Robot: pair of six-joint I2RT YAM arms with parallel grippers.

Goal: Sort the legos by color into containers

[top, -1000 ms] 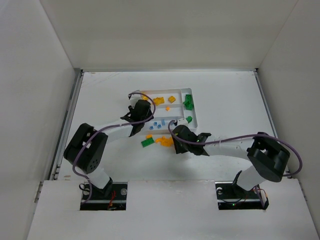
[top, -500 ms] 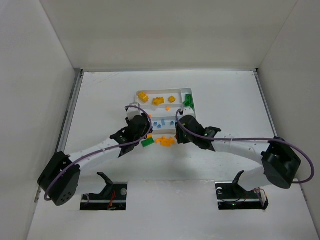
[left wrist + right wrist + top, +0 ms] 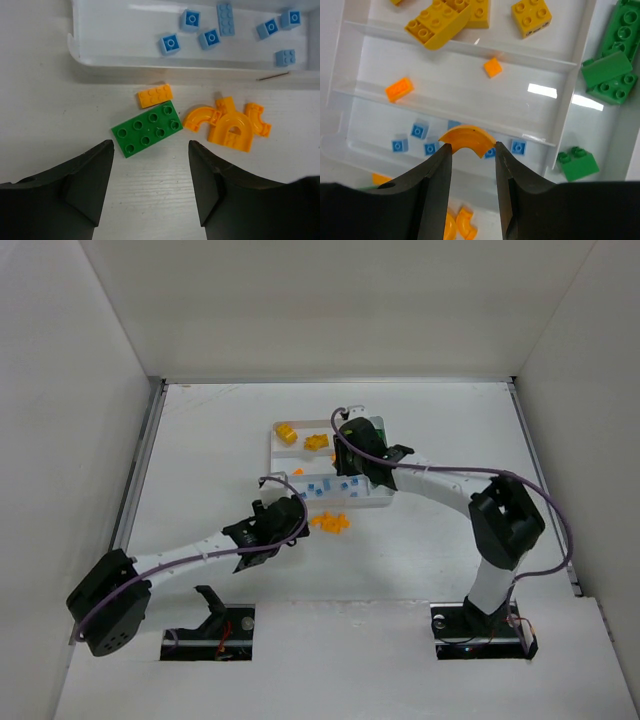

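Note:
The white tray (image 3: 281,466) holds yellow bricks (image 3: 437,22) in its far section, two small orange bricks (image 3: 399,89) in the middle section, pale blue bricks (image 3: 419,131) in the near section and green bricks (image 3: 612,60) in the narrow side section. My right gripper (image 3: 472,149) is shut on an orange curved piece (image 3: 468,139) and holds it above the blue section. My left gripper (image 3: 150,147) is open just short of a green plate (image 3: 147,128) on the table. A small orange brick (image 3: 154,95) and orange arch pieces (image 3: 231,130) lie beside that plate.
The loose orange pieces (image 3: 330,523) lie on the table just in front of the tray's near wall (image 3: 150,70). White walls enclose the table on the left, right and back. The right arm reaches over the tray's right half.
My right gripper has moved from the loose pile up over the tray, carrying the orange curved piece. My left gripper has pulled back from the tray's left end to the green plate.

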